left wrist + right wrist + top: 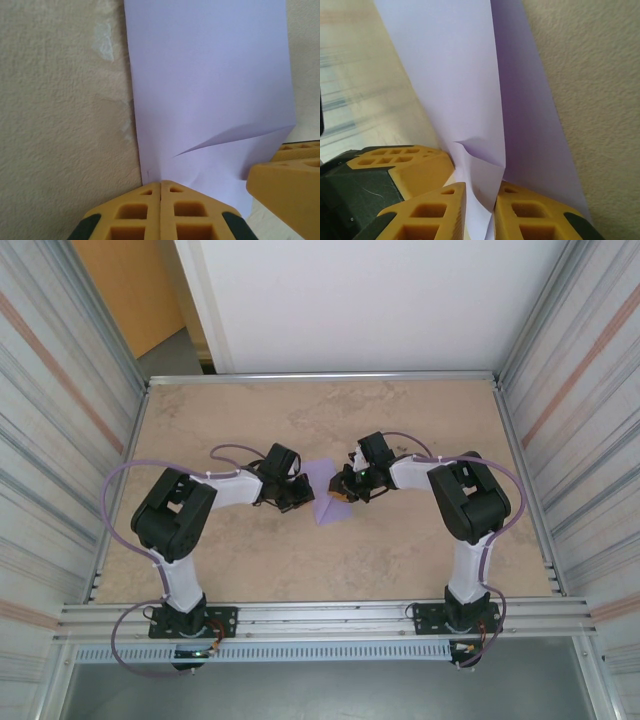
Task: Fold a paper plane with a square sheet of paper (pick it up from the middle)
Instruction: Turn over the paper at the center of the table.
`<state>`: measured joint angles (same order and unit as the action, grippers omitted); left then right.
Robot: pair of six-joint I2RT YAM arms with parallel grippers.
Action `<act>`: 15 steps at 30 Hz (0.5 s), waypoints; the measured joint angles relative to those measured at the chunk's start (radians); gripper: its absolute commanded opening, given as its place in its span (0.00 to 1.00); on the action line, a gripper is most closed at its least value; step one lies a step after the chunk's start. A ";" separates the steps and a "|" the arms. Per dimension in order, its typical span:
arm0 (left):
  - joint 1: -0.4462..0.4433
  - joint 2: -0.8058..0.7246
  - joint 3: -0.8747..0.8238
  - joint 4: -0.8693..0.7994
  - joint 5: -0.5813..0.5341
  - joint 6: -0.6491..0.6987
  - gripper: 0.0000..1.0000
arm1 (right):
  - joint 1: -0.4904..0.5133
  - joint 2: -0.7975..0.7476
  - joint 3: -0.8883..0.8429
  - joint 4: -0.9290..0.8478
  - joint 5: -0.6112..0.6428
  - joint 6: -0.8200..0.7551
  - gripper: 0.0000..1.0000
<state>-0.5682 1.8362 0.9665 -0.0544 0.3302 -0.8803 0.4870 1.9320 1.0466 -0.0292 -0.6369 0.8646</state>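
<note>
Lavender square sheet of paper (470, 100) pinched between right jaws.

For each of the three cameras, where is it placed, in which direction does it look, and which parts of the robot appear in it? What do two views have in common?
Top external: above and behind the bases, looking down on the table; both arms show, left gripper and right gripper meeting at the paper.
Left wrist: on the left arm, looking along shut fingers over the paper.
Right wrist: on the right arm, looking along fingers pinching the paper.
Shared: both wrist views show the paper and the other gripper's yellow finger.
</note>
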 measured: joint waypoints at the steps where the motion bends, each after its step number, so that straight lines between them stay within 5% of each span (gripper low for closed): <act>1: 0.000 0.000 0.000 0.000 0.000 0.000 0.06 | 0.002 0.000 0.000 0.004 0.000 0.000 0.20; 15: 0.003 -0.056 -0.031 -0.026 -0.010 0.003 0.13 | 0.055 0.018 0.001 0.006 0.005 -0.008 0.03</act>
<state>-0.5652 1.7798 0.9352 -0.0803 0.3202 -0.8768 0.5415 1.9503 1.0473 -0.0227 -0.6319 0.8562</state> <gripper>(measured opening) 0.115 0.060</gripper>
